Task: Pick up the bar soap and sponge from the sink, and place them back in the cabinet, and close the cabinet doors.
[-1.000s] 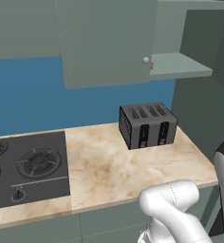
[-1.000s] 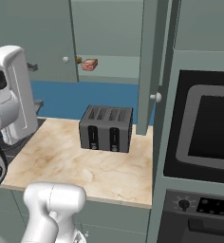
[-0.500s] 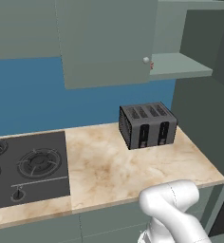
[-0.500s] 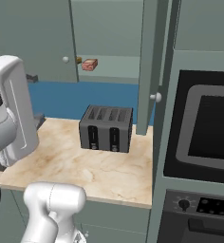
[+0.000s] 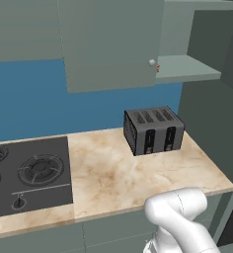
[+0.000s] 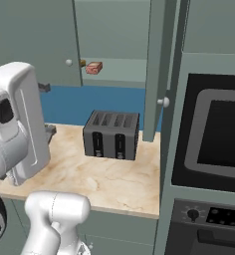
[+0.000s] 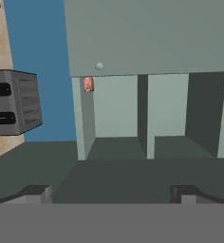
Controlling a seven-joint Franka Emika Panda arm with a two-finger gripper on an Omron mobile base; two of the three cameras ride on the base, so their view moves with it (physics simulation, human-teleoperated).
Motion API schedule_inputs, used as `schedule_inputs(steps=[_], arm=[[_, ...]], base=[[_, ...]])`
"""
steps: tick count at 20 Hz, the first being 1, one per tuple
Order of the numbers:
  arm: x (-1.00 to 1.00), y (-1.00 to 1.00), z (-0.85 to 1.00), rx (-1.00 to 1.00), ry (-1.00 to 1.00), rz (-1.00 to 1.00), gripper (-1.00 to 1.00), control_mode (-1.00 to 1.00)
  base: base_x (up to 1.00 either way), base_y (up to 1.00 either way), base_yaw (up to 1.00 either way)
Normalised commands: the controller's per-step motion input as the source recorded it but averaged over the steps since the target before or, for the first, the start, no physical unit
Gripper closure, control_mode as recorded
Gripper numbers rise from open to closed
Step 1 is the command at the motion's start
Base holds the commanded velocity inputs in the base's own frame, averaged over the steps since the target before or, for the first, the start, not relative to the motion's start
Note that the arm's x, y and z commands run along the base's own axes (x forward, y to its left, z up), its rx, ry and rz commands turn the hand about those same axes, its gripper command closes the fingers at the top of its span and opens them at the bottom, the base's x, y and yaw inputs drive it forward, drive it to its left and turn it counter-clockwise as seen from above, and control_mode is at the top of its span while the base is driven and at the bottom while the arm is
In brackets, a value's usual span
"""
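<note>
We see bar soap (image 6: 93, 67) on cabinet (image 6: 117, 45) shelf, sponge (image 6: 82, 63) sliver just beside it. Jaws spread, empty, facing cabinet. Left door (image 5: 111, 44) closed, knob (image 7: 99, 66) above jaws; right door (image 6: 155, 69) wide open. Doors next, we reckon.

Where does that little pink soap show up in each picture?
Left base view: bar soap, a sliver on the shelf just past the door's edge.
Right base view: bar soap on the shelf above the toaster.
Hand view: bar soap below the door knob.
Shared landmark: the toaster.
</note>
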Motion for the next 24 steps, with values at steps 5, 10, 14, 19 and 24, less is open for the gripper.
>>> schedule_inputs(steps=[5,10,14,19,24], arm=[[0.0,-0.23,0.0,0.0,0.0,0.0,-1.0,-1.0],[0.0,-0.24,0.0,0.0,0.0,0.0,-1.0,-1.0],[0.0,-0.19,0.0,0.0,0.0,0.0,-1.0,-1.0],[0.0,-0.18,0.0,0.0,0.0,0.0,-1.0,-1.0],[0.0,-0.22,0.0,0.0,0.0,0.0,-1.0,-1.0]], base=[[0.0,0.0,0.0],[0.0,0.0,0.0],[0.0,0.0,0.0],[0.0,0.0,0.0],[0.0,0.0,0.0]])
